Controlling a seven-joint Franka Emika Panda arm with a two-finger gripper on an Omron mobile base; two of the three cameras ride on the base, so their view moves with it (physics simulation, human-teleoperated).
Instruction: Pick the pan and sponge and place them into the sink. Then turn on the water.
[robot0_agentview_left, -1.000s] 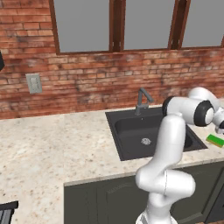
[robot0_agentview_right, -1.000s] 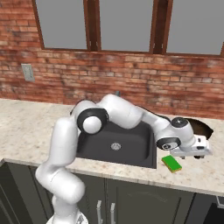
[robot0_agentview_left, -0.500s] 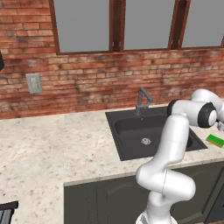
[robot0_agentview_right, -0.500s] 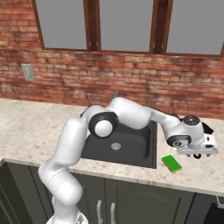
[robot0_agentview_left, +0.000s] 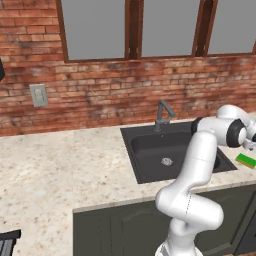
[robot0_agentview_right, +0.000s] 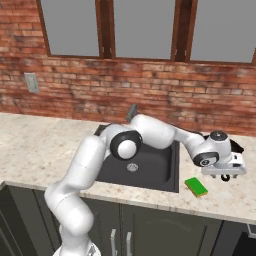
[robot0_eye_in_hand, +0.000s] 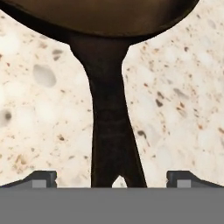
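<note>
gripper (robot0_eye_in_hand: 111, 179): spread wide, nothing held
pan (robot0_eye_in_hand: 109, 65): handle centred between tips
advice: descent kept straight, then handle is clamped

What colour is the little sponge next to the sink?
Bright green sponge, with a yellowish underside; the right base view shows it best.

Base cameras face the sink (robot0_agentview_left: 170, 150) (robot0_agentview_right: 150, 165) from both rear sides; hand camera close above the pan (robot0_eye_in_hand: 109, 87) handle.
</note>
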